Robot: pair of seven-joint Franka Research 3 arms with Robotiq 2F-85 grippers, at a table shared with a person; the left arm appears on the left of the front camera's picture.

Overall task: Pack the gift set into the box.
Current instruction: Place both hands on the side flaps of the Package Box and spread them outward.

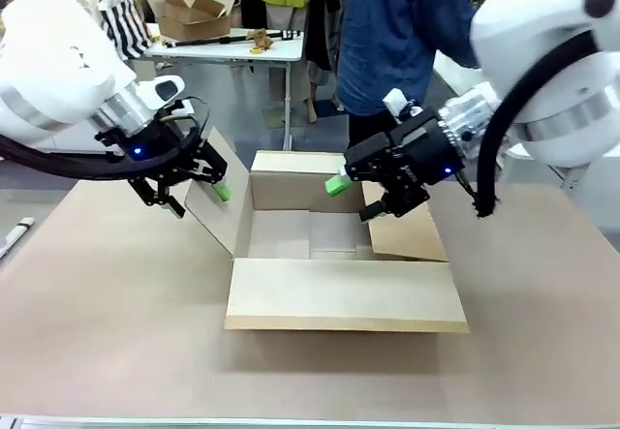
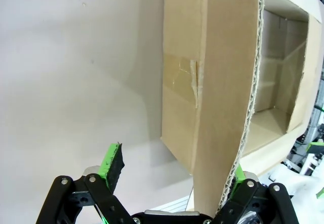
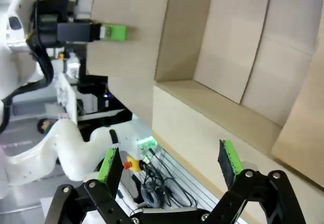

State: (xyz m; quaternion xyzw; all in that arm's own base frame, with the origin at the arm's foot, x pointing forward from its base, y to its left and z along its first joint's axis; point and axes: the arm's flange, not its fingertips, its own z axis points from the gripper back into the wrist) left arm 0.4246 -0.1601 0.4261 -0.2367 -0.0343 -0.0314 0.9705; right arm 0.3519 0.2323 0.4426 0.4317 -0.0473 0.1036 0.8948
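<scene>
Readying box (image 1: pixel 291 192), open on surface (image 1: pixel 116 332). Left pincer (image 1: pixel 199 199) spread, straddling left flap (image 1: pixel 218 228); right pincer (image 1: pixel 356 199) spread, empty. Next, probably: fetching gift set.

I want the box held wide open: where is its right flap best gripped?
Pinch the right flap at its free inner edge, a finger on each face, coming from above the opening. It is a thin sheet slanting inward, and the open right gripper hangs near it.
</scene>
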